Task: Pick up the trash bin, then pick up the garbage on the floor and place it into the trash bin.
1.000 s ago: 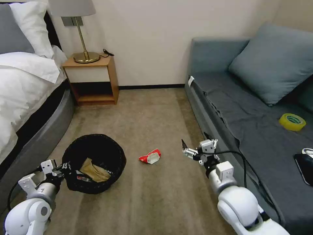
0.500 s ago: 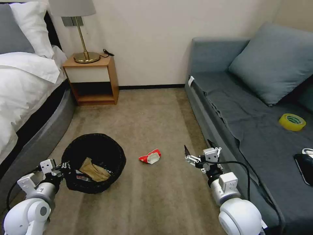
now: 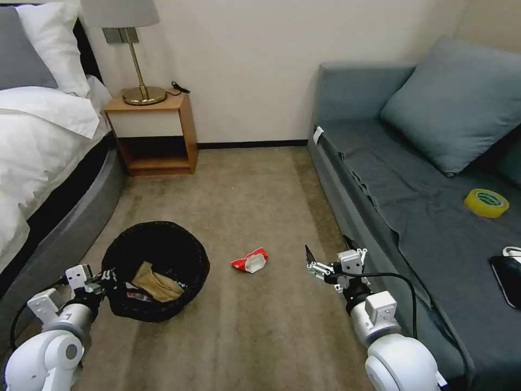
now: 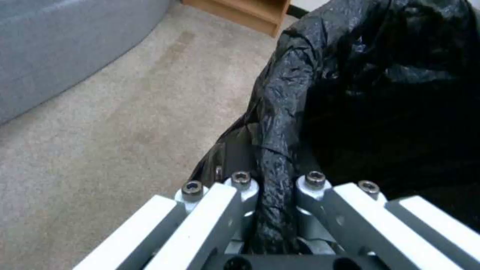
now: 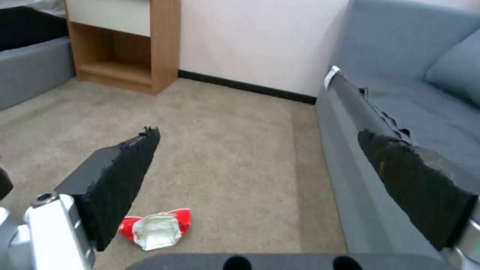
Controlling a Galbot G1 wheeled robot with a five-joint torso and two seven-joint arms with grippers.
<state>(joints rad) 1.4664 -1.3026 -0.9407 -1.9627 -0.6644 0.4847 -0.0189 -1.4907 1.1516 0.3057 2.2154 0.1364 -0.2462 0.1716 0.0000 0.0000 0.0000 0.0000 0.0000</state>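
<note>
- Pinching the left rim of the round black trash bin with its glossy plastic liner (image 4: 280,123), the left gripper's (image 4: 275,183) fingers are closed down to a narrow slot with a fold of liner and rim trapped between them; a grip on the rim looks chosen so the bin can be carried while its mouth stays open and facing up.
- In the head view, that left gripper (image 3: 103,278) meets the trash bin (image 3: 173,239) at its left edge, low on the beige carpet floor (image 3: 255,190), beside the grey base of the white-sheeted bed (image 3: 49,136).
- Inside the bin lies a crumpled brown paper piece (image 3: 154,282), with a bit of other litter under it that I cannot identify.
- The right gripper (image 3: 327,255) has its dark-padded fingers (image 5: 125,176) spread wide with nothing between them; it hangs low, close to the front edge of the grey-blue sofa (image 3: 412,179).
- The red-and-white crumpled packet (image 3: 249,260) sits on the carpet between the bin and the right gripper, apart from both; through the right wrist camera the same packet (image 5: 156,227) lies ahead of the fingers and off to one side, not centred between them.
- By my reading, this packet is the one piece of garbage left on the floor, and the wide opening suits a grab from above.
- A yellow tape roll (image 3: 486,202) rests on the sofa seat, well away from the work.
</note>
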